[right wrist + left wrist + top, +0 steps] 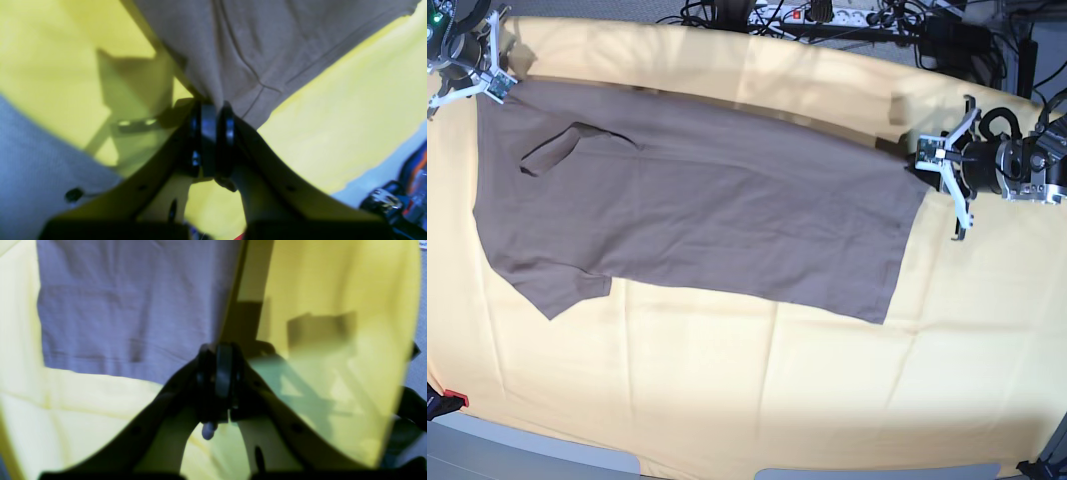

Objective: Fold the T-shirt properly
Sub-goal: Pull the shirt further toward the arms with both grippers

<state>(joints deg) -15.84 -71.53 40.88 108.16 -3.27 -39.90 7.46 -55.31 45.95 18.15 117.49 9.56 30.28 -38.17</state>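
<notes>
The plain grey-brown cotton T-shirt hangs stretched, creased, above a large pale yellow cloth covering the desk. Left gripper, fingers clenched, grasps the shirt's hem corner. Right gripper, fingers clenched, grasps the shirt's far corner. Black cables and a power strip run behind the desk.

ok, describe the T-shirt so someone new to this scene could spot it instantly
A large pale yellow cloth covers the whole table. Over its far half hangs the T-shirt, stretched between the two grippers. It is the only taupe, grey-brown thing there: plain, creased, short-sleeved, with no print.
</notes>
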